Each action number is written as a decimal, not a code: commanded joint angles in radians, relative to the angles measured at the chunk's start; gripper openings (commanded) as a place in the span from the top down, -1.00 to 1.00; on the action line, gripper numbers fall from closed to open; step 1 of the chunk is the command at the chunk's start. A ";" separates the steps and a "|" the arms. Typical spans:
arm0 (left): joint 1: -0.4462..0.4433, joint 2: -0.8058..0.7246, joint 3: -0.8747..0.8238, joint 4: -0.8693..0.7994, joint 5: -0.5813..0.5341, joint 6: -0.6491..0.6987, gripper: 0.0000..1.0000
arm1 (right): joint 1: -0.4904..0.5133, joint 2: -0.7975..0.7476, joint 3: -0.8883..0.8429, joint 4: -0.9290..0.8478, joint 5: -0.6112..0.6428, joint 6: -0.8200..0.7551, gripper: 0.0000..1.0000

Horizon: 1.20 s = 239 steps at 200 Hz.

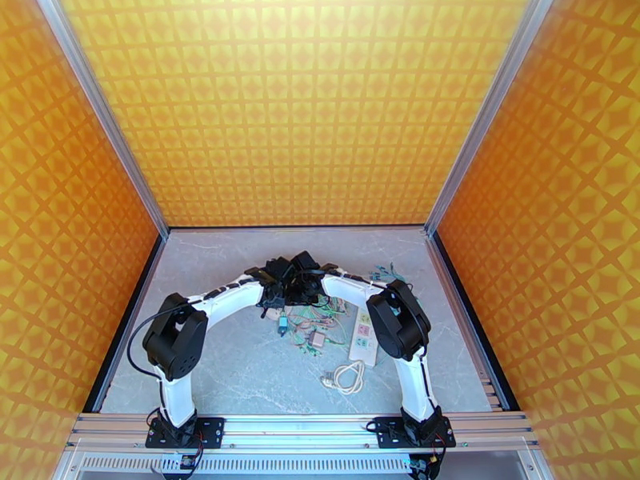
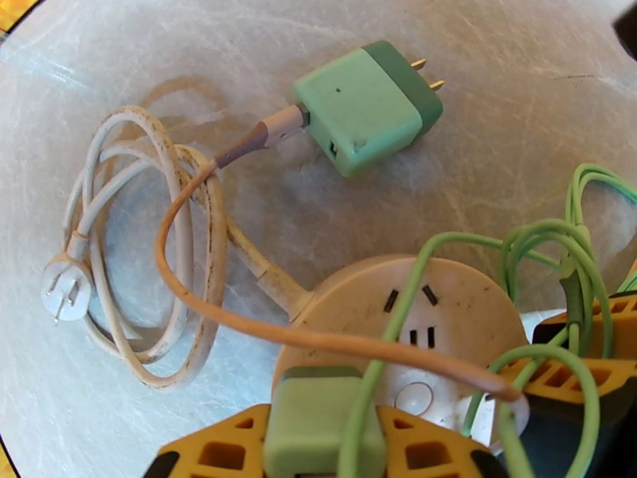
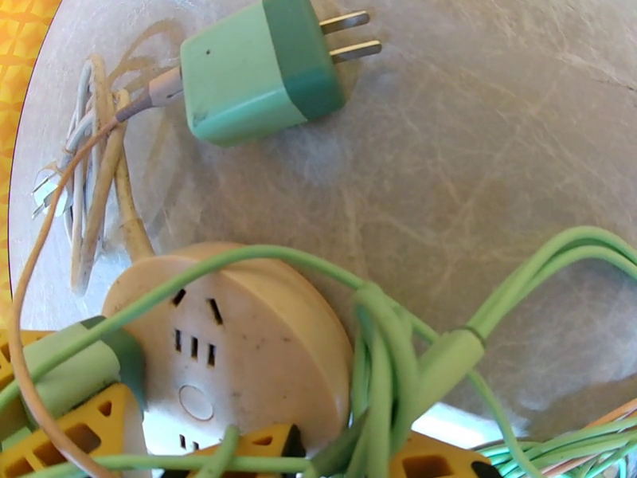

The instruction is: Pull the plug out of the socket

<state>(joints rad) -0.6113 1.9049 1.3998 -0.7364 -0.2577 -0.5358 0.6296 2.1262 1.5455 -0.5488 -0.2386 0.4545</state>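
Round white socket (image 2: 466, 308) lies centre of grey marbled worktop (image 2: 517, 113). Left fingers (image 2: 215, 454) clamp pale green plug (image 2: 314, 424), apparently seated in it. Right fingers (image 3: 434, 464) nearly closed at socket end, hold unclear. Risk: loose green cables (image 3: 382, 368) snag, socket lifts with plug.

Orange patterned walls (image 1: 296, 106), grey marble tabletop (image 1: 240, 370)

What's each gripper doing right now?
Left gripper: closed on the green plug at the round white socket.
Right gripper: closed; what it pinches cannot be told, green cables cover it.
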 commanded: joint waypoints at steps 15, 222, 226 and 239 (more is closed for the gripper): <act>0.062 -0.052 0.016 -0.006 0.275 -0.065 0.98 | 0.033 0.133 -0.082 -0.125 0.088 -0.014 0.42; 0.074 -0.092 -0.008 0.016 0.293 -0.059 0.99 | 0.044 0.155 -0.049 -0.140 0.075 -0.019 0.44; 0.071 -0.092 -0.009 0.017 0.292 -0.052 0.99 | 0.044 0.155 -0.050 -0.140 0.076 -0.020 0.44; 0.065 -0.081 -0.002 0.000 0.279 -0.041 0.99 | 0.043 0.155 -0.051 -0.140 0.075 -0.019 0.44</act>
<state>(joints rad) -0.5285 1.8820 1.3907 -0.7460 -0.1074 -0.5697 0.6464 2.1410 1.5719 -0.5564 -0.2321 0.4500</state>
